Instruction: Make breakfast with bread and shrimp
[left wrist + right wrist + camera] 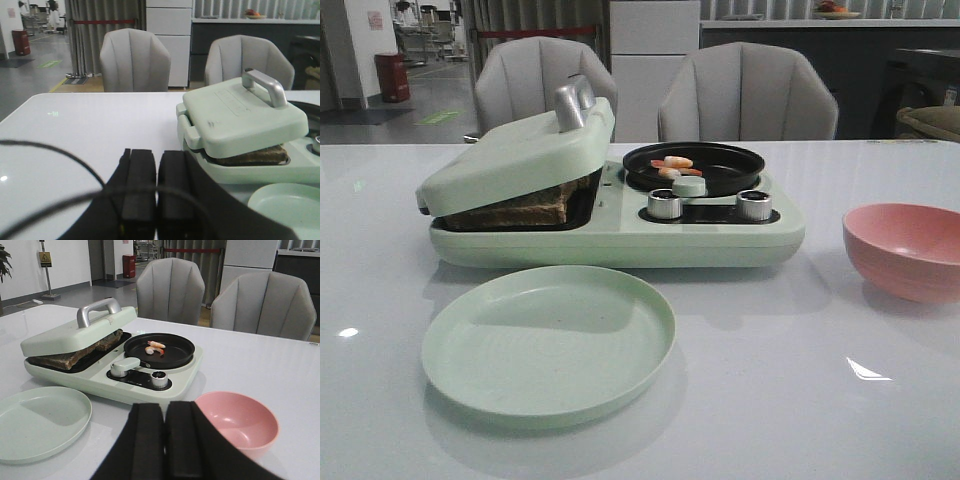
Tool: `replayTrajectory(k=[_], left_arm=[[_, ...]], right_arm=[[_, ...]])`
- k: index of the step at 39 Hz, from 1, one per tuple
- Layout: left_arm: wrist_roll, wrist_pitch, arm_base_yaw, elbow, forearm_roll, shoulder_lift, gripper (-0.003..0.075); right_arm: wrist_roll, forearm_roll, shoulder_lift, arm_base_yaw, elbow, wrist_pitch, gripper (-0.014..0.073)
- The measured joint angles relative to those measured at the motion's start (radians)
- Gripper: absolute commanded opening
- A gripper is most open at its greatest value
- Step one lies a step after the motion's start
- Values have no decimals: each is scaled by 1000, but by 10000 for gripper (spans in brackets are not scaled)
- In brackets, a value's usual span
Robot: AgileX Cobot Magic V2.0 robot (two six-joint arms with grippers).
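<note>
Bread sandwiched in the left bay of the mint breakfast maker, dark crust showing along the gap under the tilted lid, which rests on the slices rather than closing flat. Shrimp lying in the small black pan on the right half of the appliance, behind the two metal knobs. Pale green plate set just in front of the maker, toward the desk's near edge; pink bowl well apart near the right edge. Probably the cooking or unloading stage, so best done by taking the lid's silver handle squarely from above and lifting along the hinge arc at the left, not pulling toward the front edge, lest the whole appliance slide across the glossy desk. Worth steadying the base with the other arm if it shifts. Neither arm visible in the front view, so both judged to be held back at the near edge, low and roughly level, facing the appliance. Left gripper with pads pressed together, grasping nothing; right gripper likewise closed and carrying nothing, aimed between the knobs and the pink bowl.
</note>
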Motion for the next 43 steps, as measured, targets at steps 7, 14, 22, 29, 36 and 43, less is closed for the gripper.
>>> replayTrajectory(k=[7, 14, 22, 29, 36, 43], left_arm=[[-101, -95, 27, 47, 46, -5, 111], [-114, -91, 28, 47, 71, -45, 111], [-116, -86, 28, 47, 65, -45, 111], [-116, -86, 28, 47, 65, -45, 111], [-117, -86, 28, 47, 65, -45, 111], [-117, -86, 28, 47, 65, -45, 111]], right_arm=[[0, 0, 0, 0, 0, 0, 135], [0, 0, 0, 0, 0, 0, 135], [0, 0, 0, 0, 0, 0, 135], [0, 0, 0, 0, 0, 0, 135], [0, 0, 0, 0, 0, 0, 135], [0, 0, 0, 0, 0, 0, 135]])
